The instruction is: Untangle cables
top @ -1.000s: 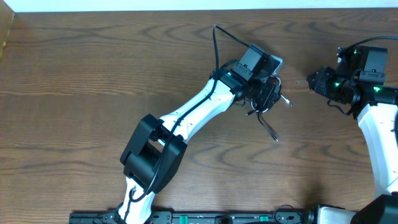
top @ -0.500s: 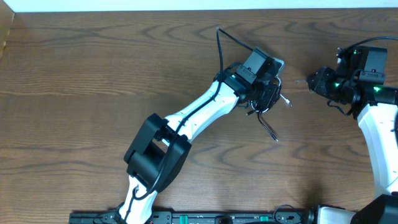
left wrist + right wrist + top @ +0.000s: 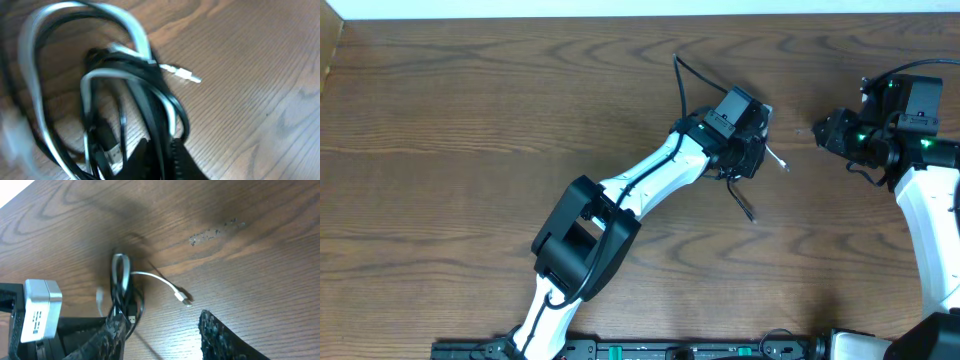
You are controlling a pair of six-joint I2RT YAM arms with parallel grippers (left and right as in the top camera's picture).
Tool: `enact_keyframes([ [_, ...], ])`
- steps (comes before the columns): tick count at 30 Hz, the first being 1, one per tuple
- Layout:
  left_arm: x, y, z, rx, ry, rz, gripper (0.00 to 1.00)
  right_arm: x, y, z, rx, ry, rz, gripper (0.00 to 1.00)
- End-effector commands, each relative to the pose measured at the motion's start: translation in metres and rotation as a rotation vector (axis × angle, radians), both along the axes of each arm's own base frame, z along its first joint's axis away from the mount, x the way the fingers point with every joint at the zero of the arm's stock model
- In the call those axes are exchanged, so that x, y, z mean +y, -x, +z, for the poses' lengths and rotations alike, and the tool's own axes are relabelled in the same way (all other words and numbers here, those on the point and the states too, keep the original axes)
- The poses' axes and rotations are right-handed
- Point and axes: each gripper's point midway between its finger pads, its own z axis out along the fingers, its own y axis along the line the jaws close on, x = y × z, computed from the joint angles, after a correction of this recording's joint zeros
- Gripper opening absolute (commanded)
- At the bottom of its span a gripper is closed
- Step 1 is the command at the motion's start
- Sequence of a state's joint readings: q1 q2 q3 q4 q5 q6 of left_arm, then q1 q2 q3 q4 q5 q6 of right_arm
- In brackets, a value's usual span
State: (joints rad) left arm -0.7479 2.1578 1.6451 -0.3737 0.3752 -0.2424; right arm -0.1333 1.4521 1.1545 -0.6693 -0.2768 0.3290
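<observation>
black cable [image 3: 147, 112]: coiled in loose loops, tangled with the white cable [image 3: 135, 27]. the bundle lies on the wooden desk [image 3: 470, 120], right of centre and toward the far edge in the overhead view. one straight black end runs out of it toward the near edge.
white cable: loops through the black coils; its plug [image 3: 181, 73] pokes out on bare wood, pointing toward the right arm.
left gripper [image 3: 162, 157]: on top of the bundle, jaws closed on a black strand (wrist view blurred, so i cannot tell if a white strand is caught too).
right gripper [image 3: 165, 330]: well apart from the bundle to its right, jaws parted, nothing between them, the cables lying ahead of it.
</observation>
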Motion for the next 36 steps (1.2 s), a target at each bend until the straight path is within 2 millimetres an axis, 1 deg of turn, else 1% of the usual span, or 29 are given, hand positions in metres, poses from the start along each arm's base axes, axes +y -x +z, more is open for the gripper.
enact_keyframes([
  [1,0.008,-0.01,0.001,0.025,0.01,0.071,0.07,0.004,0.001,-0.002,0.003,0.0,0.025,0.44],
  [2,0.01,-0.013,0.008,0.031,0.031,0.088,0.08,0.006,0.001,-0.001,-0.003,-0.002,0.044,0.44],
  [4,0.01,-0.016,0.034,0.058,0.123,0.074,0.07,0.014,-0.001,0.003,-0.029,-0.026,0.098,0.44],
  [5,0.01,-0.014,0.056,0.088,0.209,0.032,0.07,0.025,-0.003,0.008,-0.063,-0.05,0.168,0.45],
  [7,0.013,-0.01,0.084,0.132,0.32,-0.03,0.07,0.042,-0.004,0.016,-0.108,-0.09,0.259,0.45],
  [9,0.022,-0.005,0.114,0.187,0.444,-0.106,0.07,0.061,-0.003,0.025,-0.147,-0.144,0.337,0.46],
  [12,0.041,0.002,0.144,0.277,0.591,-0.201,0.08,0.085,-0.001,0.034,-0.185,-0.194,0.422,0.46],
  [15,0.061,0.005,0.162,0.351,0.692,-0.26,0.08,0.103,0.0,0.038,-0.204,-0.208,0.477,0.46],
  [17,0.069,0.006,0.17,0.377,0.734,-0.286,0.07,0.116,0.001,0.042,-0.221,-0.215,0.516,0.44],
  [19,0.074,0.008,0.175,0.393,0.762,-0.307,0.07,0.13,0.002,0.046,-0.234,-0.23,0.545,0.36],
  [20,0.074,0.009,0.176,0.399,0.767,-0.313,0.07,0.137,0.004,0.048,-0.241,-0.24,0.564,0.33],
  [23,0.074,0.006,0.17,0.398,0.743,-0.281,0.07,0.156,0.007,0.053,-0.259,-0.256,0.611,0.3],
  [25,0.074,0.001,0.164,0.385,0.714,-0.246,0.07,0.163,0.008,0.054,-0.262,-0.264,0.622,0.3],
  [29,0.074,-0.008,0.155,0.401,0.667,-0.161,0.07,0.171,0.011,0.056,-0.265,-0.272,0.641,0.31],
  [36,0.075,-0.019,0.145,0.515,0.621,0.011,0.08,0.172,0.012,0.056,-0.256,-0.283,0.637,0.32],
])
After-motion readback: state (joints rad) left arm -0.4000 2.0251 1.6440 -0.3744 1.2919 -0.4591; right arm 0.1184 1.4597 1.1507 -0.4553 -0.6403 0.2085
